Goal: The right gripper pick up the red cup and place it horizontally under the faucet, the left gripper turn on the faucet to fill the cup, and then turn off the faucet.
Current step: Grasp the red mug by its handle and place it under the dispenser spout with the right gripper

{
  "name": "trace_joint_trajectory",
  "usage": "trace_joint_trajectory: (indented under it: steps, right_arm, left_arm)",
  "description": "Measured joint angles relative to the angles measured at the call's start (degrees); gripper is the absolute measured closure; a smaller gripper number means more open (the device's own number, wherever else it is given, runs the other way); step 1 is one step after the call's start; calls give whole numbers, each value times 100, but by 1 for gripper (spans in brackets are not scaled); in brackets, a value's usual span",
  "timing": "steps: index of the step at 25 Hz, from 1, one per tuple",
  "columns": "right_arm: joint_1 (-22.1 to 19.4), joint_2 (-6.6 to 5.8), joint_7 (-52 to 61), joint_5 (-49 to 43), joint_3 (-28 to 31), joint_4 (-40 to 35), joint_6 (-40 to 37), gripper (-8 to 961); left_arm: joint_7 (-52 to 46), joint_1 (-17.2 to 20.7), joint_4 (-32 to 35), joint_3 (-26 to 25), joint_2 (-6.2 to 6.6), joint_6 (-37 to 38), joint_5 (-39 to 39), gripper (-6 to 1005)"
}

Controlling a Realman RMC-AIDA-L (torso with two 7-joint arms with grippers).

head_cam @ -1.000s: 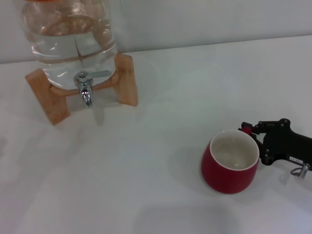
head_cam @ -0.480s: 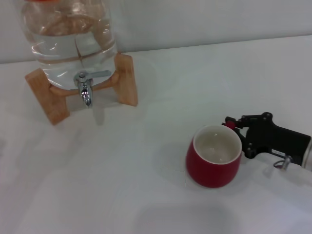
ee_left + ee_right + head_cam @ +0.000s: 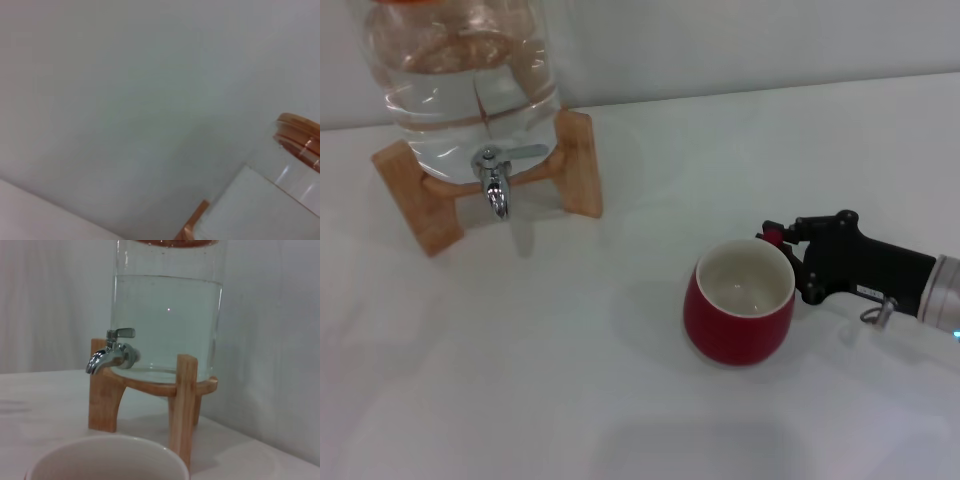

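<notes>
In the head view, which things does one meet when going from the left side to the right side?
wooden stand → faucet → red cup → right gripper

Right gripper (image 3: pixel 782 262): black two-finger claw, reaching in low from the robot's right, roughly level. Fingers closed on the handle side of the red cup (image 3: pixel 738 316), which sits upright at the claw's tip. Behind the claw: dark housing, then a pale wrist section. Left gripper: out of sight.
</notes>
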Motion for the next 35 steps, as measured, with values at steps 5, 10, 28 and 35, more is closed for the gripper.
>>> trace_joint_trajectory:
  steps: [5,10,28,35]
  right_arm:
    - [223,15,150,123,-113,-38,-319,851]
    - [380,27,250,890,-1081,90,-962,852]
    - [494,26,745,1991,-2893,1272,-2569,852]
    - [709,37,797,2350,-3467,1365,-3046,852]
  left_arm:
    - [28,7,-111,-237,24,5,141,198]
    - [30,-18,-115,-294,22,7,230,198]
    - [32,-71,-126,-297,31,80,245,198]
    - [32,-97,-126,-296,30,79,245,198]
